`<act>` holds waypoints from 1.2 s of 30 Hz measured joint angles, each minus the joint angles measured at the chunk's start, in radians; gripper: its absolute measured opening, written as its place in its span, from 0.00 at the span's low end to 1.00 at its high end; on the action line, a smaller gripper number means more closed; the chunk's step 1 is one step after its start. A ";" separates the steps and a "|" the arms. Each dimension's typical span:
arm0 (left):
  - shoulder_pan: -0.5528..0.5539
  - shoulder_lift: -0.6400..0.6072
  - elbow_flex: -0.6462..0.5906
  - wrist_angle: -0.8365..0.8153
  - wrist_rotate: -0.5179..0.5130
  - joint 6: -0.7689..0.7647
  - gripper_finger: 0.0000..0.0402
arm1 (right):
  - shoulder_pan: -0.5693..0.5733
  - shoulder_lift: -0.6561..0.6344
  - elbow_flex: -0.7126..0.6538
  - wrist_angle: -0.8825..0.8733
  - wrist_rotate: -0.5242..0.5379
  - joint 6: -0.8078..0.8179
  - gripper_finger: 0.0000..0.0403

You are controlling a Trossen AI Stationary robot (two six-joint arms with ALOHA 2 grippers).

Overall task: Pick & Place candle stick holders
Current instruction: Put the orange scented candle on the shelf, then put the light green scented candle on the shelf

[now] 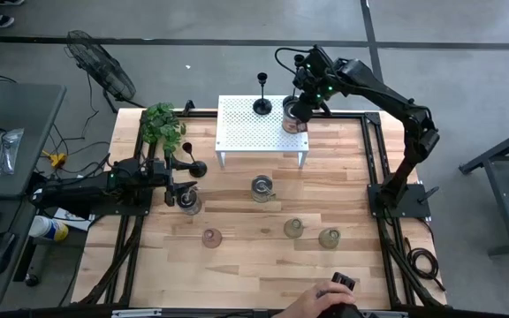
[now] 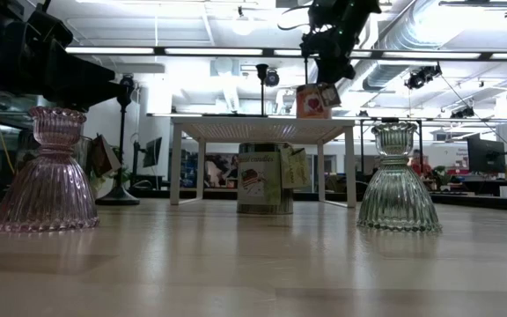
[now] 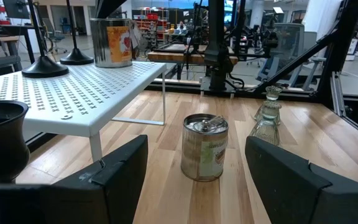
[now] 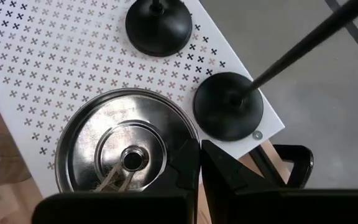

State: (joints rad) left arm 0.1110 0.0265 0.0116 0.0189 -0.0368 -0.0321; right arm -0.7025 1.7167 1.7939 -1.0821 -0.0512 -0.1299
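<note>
A: Left gripper [image 1: 177, 181]: state and position?
B: Fingers released, raised over the table's left edge, beside a black candlestick [image 1: 190, 167] standing upright.
A: Right gripper [image 4: 200, 163]?
B: Fingers pressed together, gripping a tin's rim, above the shelf [image 1: 237, 132]. The tin [image 4: 124, 157] sits beneath; another candlestick base [image 4: 228, 106] lies just beside, stem vertical.

I get bright, even light from ceiling strip lamps [image 2: 236, 51], which blow out white in the low view. Shadows on the surface [image 1: 254, 265] are soft and short. The near planks blur in the low view, and the pinkish glass holder [image 2: 47, 176] glints.
</note>
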 joint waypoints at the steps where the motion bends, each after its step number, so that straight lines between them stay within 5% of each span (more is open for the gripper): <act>1: 0.000 0.000 0.000 0.000 0.000 0.000 0.66 | 0.000 0.000 0.000 0.004 0.000 0.000 0.01; 16: 0.000 0.000 0.000 0.000 0.000 0.000 0.66 | 0.003 0.000 -0.001 0.033 0.062 0.018 0.04; 29: 0.000 0.000 0.000 0.000 0.000 0.000 0.66 | 0.023 -0.019 -0.001 0.015 0.078 0.052 0.38; 36: 0.000 0.000 0.000 0.000 0.000 0.000 0.66 | 0.046 -0.102 -0.001 -0.122 0.105 0.075 0.45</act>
State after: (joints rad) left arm 0.1110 0.0263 0.0116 0.0189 -0.0368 -0.0321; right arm -0.6560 1.6145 1.7927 -1.2040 0.0535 -0.0546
